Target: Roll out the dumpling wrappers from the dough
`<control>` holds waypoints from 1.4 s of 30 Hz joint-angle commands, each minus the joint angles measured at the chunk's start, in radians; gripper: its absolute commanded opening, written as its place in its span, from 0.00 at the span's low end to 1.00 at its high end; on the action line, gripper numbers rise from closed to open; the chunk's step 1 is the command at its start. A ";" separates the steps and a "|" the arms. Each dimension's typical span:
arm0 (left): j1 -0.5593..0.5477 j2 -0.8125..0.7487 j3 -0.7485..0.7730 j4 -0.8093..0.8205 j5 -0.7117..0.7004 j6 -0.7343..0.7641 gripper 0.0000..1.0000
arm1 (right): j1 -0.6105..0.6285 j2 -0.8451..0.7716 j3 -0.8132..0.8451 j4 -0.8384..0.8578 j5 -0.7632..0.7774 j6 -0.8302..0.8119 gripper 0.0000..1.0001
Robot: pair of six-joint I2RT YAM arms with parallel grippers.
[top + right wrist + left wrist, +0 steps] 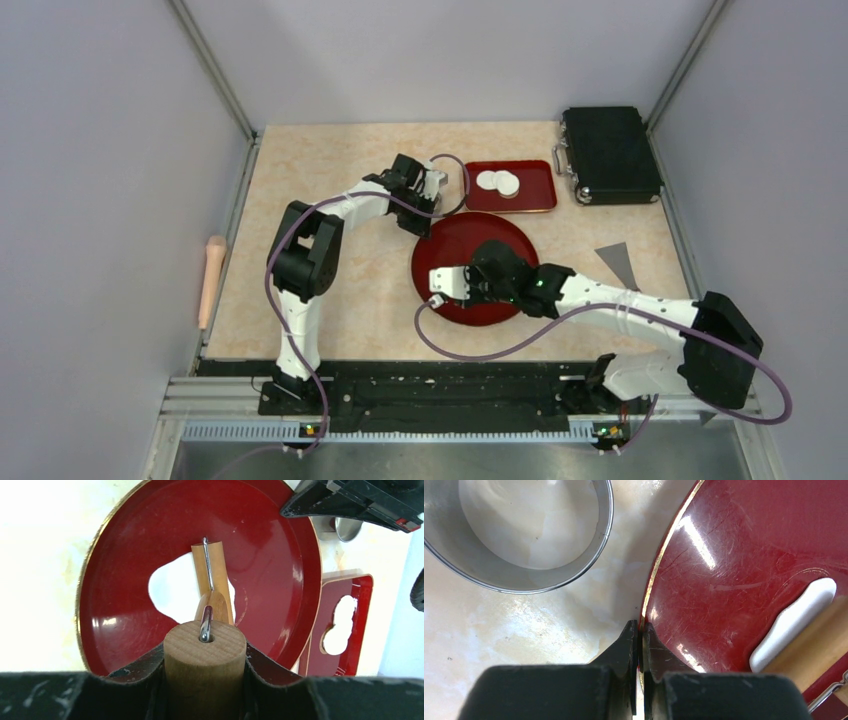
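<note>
Beige tabletop (340, 300), marbled with pale cream blotches. Round dark-red glossy plate (448, 248): thin gold line along the rim, fine pale scratches across the gloss. Flattened ragged white dough sheet (170, 587). Pale brown wooden roller (205, 647): ringed end grain, silver wire frame. Rectangular brighter-red tray (535, 195) with thin round white dough discs (498, 182). Silver-grey round metal ring (514, 582). Black hard case (610, 155); grey triangular scraper (617, 262); peach-coloured rolling pin (211, 280). White links and black joints on left arm (350, 205) and right arm (620, 300), purple cables (480, 350). Matte black fingers on left gripper (639, 630) and right gripper (205, 667).
</note>
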 commanded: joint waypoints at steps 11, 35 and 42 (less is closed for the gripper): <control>0.004 0.035 -0.027 -0.001 -0.078 0.028 0.00 | 0.045 0.040 -0.076 -0.415 -0.279 0.050 0.00; 0.003 0.037 -0.026 -0.001 -0.081 0.029 0.00 | 0.059 -0.039 -0.046 -0.535 -0.340 0.059 0.00; 0.004 0.038 -0.024 -0.003 -0.081 0.027 0.00 | 0.054 -0.082 -0.022 -0.419 -0.181 0.106 0.00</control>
